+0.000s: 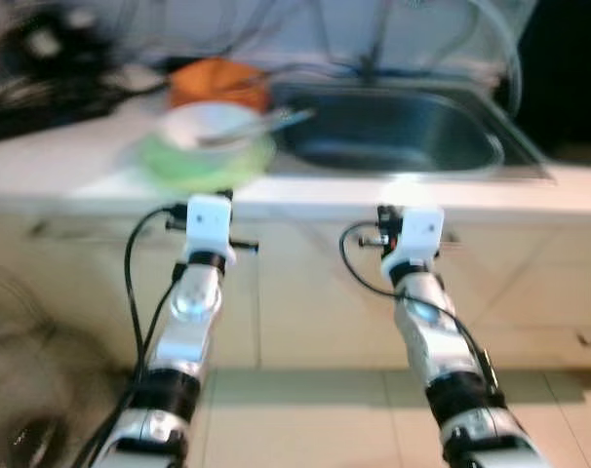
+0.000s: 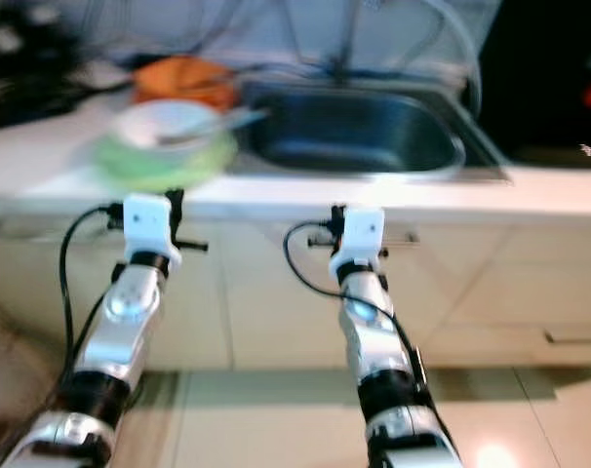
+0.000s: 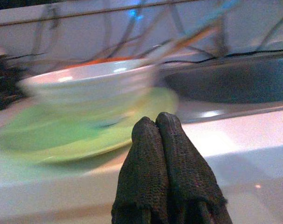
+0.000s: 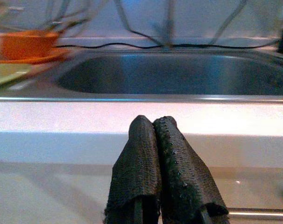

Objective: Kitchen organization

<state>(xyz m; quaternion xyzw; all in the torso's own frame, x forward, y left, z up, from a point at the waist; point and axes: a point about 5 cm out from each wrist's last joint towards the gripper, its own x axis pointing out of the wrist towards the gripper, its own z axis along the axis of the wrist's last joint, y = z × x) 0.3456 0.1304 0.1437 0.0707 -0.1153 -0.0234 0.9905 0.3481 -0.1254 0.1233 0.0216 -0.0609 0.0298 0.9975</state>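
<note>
Pale floor tiles and cream cabinet fronts lie nearest, and both silver arms reach forward over them toward the white surface (image 1: 569, 190). Neither hand has reached over its edge. The left hand (image 3: 161, 122) has its two black fingers pressed together and holds nothing; it points at the dishes just across the edge. The right hand (image 4: 153, 123) is likewise pressed together and empty, aimed at the steel sink (image 1: 393, 136).

By my reading the tidying has hardly begun: nothing is gripped, and the dishes sit unsorted beside the sink.

On the surface to the left of the sink stands a white bowl (image 1: 210, 125) on a green plate (image 1: 169, 166). The bowl is shallow and glossy, the plate wide and flat. A long utensil (image 1: 261, 125) lies in the bowl, its handle slanting out over the rim toward the sink. Just behind sits an orange dish (image 1: 217, 83). Farther back, dark cables run along the wall; blur hides their detail.
</note>
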